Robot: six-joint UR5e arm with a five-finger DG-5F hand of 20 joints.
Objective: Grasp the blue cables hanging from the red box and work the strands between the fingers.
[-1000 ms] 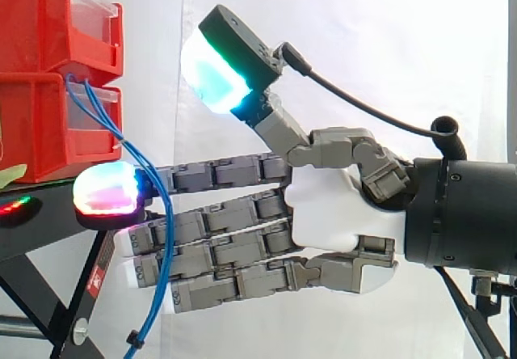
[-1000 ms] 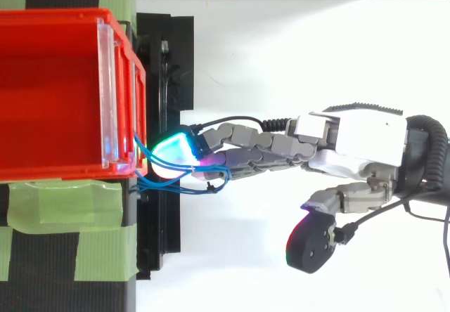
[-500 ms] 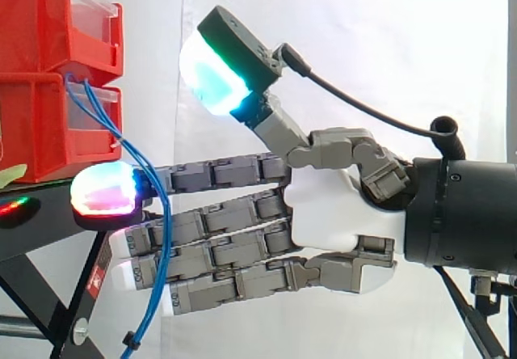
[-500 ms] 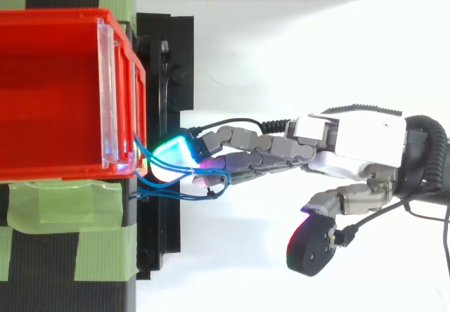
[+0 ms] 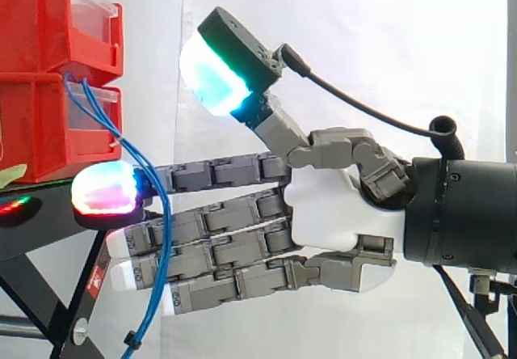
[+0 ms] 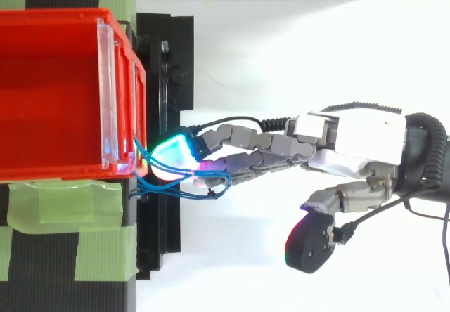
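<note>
My fingers (image 5: 218,250) are straight and fanned out, pointing to 9 o'clock in the side view, not curled on anything. The top one sits a bit apart from the rest. Its glowing pad (image 5: 107,191) is just under the lower red bin (image 5: 32,133), at the edge of the black stand (image 5: 48,234). The thumb (image 5: 214,68) is cocked up toward 11 o'clock, well apart from the strands, so no pinch. Net: the hand (image 5: 339,213) is spread flat and carries the cables without clamping them.

The blue cables (image 5: 105,119) leave the top edge of that bin, at 10 o'clock from my fingertips. They slope down to the top finger just behind its pad, then drop across the lower fingers toward 6 o'clock. The loose end, with a small dark tie (image 5: 129,341), hangs beside the stand leg. In the top view the cables (image 6: 184,191) loop out from the end of the bin's clear front panel (image 6: 105,94), round the fingertips and back.

Why this pose, my read:
- Flat, spread fingers act as a comb, so strands settle into the gaps instead of bunching.
- Reaching close to the bin catches the strands where they run together.
- The thumb held off leaves room to close.

I can't tell which strands pass between fingers and which only lie on the near side. The green tape (image 6: 63,206) and white curtain (image 5: 388,44) aren't involved.
</note>
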